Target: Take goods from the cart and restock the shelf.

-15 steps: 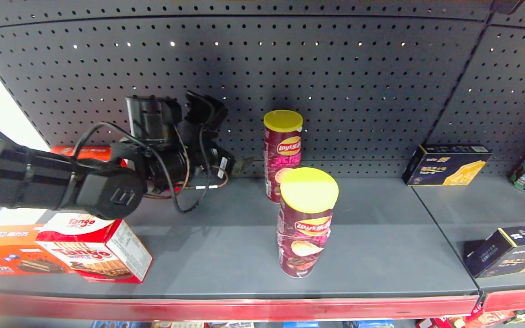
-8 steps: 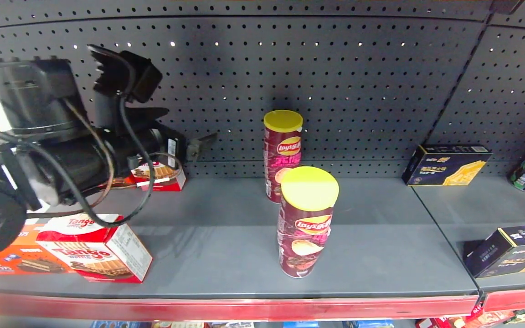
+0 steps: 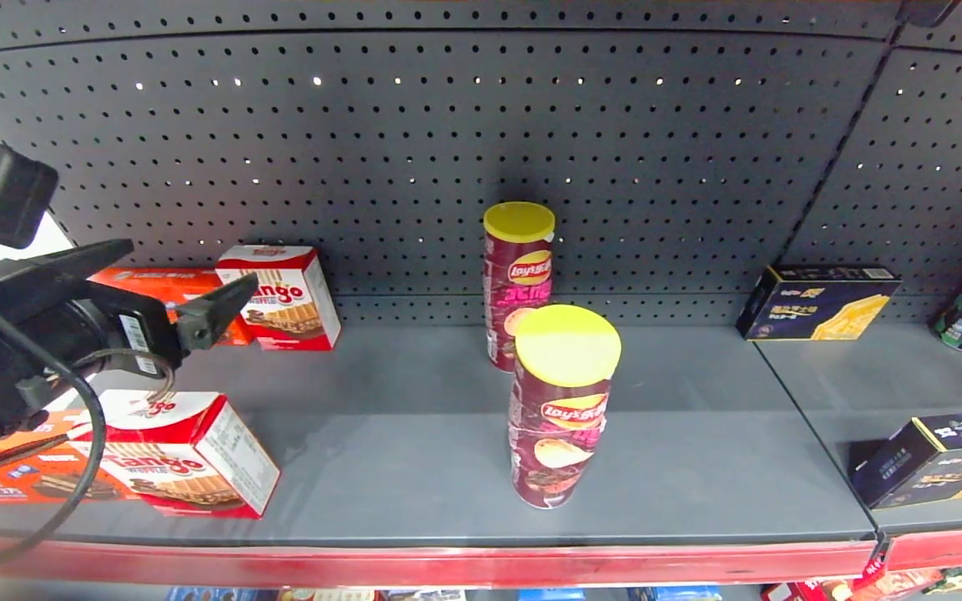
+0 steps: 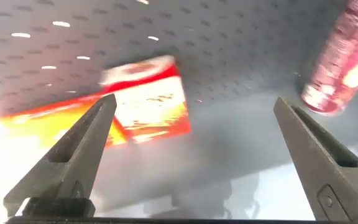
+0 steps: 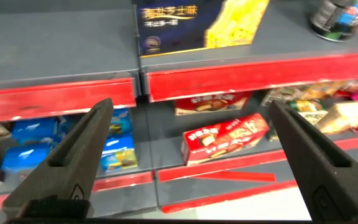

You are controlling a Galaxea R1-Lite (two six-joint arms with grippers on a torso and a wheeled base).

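A red and white wafer box (image 3: 282, 285) stands upright at the back left of the grey shelf (image 3: 414, 451). My left gripper (image 3: 194, 263) hangs open just left of it and nearer the front, holding nothing. The left wrist view shows the same box (image 4: 145, 96) beyond the spread fingers (image 4: 86, 143), with a chip can (image 4: 340, 62) off to one side. My right gripper (image 5: 189, 106) is open and empty, lower down in front of the shelf unit's red edges.
Two maroon chip cans (image 3: 518, 284) (image 3: 562, 409) stand mid-shelf, one behind the other. A second wafer box (image 3: 180, 455) and orange boxes (image 3: 22, 472) lie front left. Dark blue boxes (image 3: 819, 302) (image 3: 932, 459) sit to the right. Lower shelves hold a red box (image 5: 225, 138).
The left arm has drawn back from the shelf's rear toward the left and front. The wafer box, earlier hidden behind the arm, now stands free at the back.
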